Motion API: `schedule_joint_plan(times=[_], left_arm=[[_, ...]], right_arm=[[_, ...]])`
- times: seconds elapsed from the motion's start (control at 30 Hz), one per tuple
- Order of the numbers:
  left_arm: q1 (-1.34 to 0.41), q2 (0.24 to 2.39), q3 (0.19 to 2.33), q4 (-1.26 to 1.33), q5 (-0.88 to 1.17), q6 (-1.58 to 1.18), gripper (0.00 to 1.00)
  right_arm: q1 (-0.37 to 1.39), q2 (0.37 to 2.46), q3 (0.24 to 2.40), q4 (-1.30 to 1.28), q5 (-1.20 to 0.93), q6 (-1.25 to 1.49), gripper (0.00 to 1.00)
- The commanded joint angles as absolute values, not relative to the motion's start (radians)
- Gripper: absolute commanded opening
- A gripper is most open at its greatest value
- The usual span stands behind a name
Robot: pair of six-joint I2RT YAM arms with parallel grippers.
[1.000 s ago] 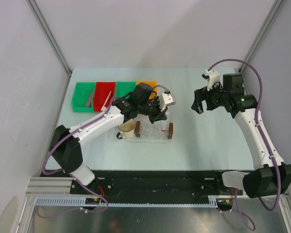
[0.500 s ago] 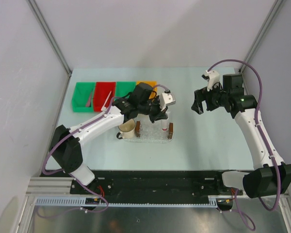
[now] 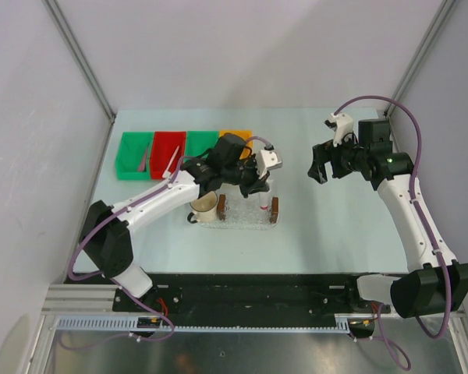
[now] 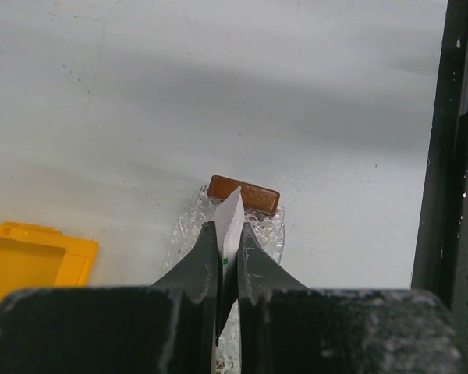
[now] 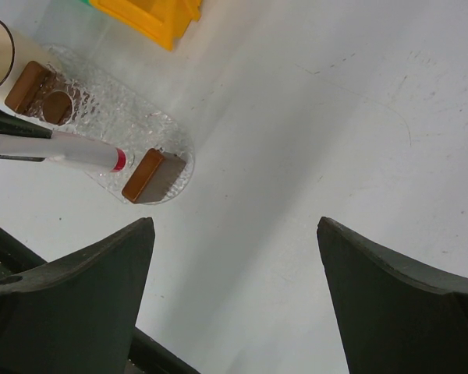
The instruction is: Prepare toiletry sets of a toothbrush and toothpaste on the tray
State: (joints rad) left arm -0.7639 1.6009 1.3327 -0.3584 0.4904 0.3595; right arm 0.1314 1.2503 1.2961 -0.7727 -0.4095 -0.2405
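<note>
- Top external: the left fingers [image 3: 255, 185] hang over the tray [image 3: 246, 218], which sits around the middle of the worktop [image 3: 335, 226]. The right fingers [image 3: 317, 173] hover to its right, spread wide.
- Left wrist: the left fingers [image 4: 196, 263] are pinched on the flat end of the toothpaste [image 4: 229, 222], above the tray [image 4: 189, 230].
- Right wrist: the toothpaste [image 5: 82, 153] reaches over the tray [image 5: 132, 117], its cap beside a brown block [image 5: 150, 177]. The right fingers [image 5: 70, 280] are wide apart and hold nothing.

Bright, even light from above. A broad soft shadow greys the table [image 4: 140, 93] beyond the tray [image 4: 189, 226]. Nearer than it, my left fingers [image 4: 193, 269] show dark, slightly soft.
</note>
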Motion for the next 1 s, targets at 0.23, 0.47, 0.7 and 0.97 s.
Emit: schedule_joint_plan(times=[0.23,0.47,0.7,0.97], left_arm=[[-0.772,1.582,1.327,-0.308,0.512,0.411,0.00],[-0.772,1.588,1.322,-0.307,0.515,0.413,0.00],[-0.772,1.592,1.318,-0.305,0.514,0.416,0.00],[-0.772,1.606,1.319,-0.302,0.515,0.417,0.00]], right_arm=[[0.126,1.218,1.295,-0.758,-0.433,-0.239,0.91],[0.124,1.216,1.293,-0.759,-0.433,-0.239,0.91],[0.123,1.216,1.293,-0.758,-0.434,-0.239,0.91],[0.121,1.210,1.292,-0.758,-0.437,-0.239,0.91]])
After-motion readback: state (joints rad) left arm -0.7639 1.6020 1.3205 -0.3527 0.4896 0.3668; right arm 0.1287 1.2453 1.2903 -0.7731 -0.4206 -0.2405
